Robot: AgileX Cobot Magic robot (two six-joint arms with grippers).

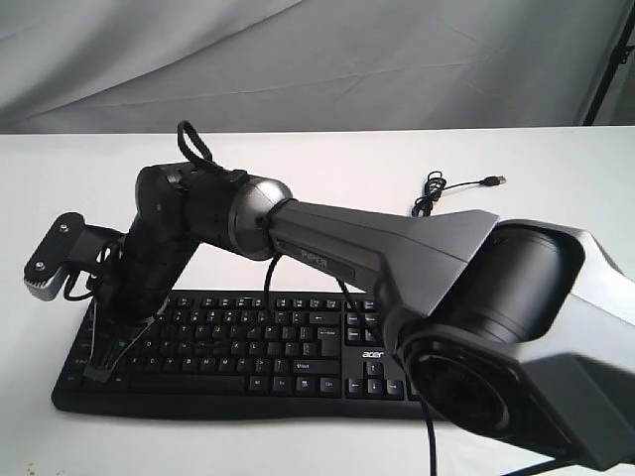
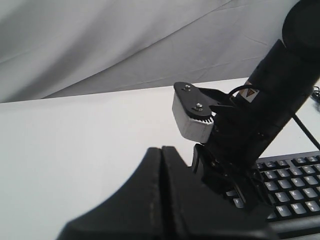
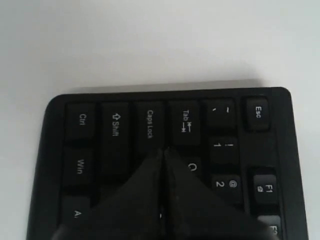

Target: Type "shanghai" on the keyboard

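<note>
The black keyboard (image 1: 298,347) lies along the near side of the white table, with its "acer" logo beside the number pad. My right arm reaches across from the right to the keyboard's left end. There my right gripper (image 1: 102,369) points down, shut on nothing. In the right wrist view its tips (image 3: 164,150) sit over the keyboard (image 3: 115,125), just inside Caps Lock and Tab, hiding the letters below; whether they touch a key does not show. My left gripper (image 2: 161,149) is shut and empty, off the keyboard's (image 2: 295,195) left end and facing the right wrist.
The keyboard's thin black USB cable (image 1: 437,188) lies coiled on the white table (image 1: 79,178) behind it, plug toward the right. A grey cloth backdrop (image 1: 298,59) hangs behind. The right arm's thick links fill the right side.
</note>
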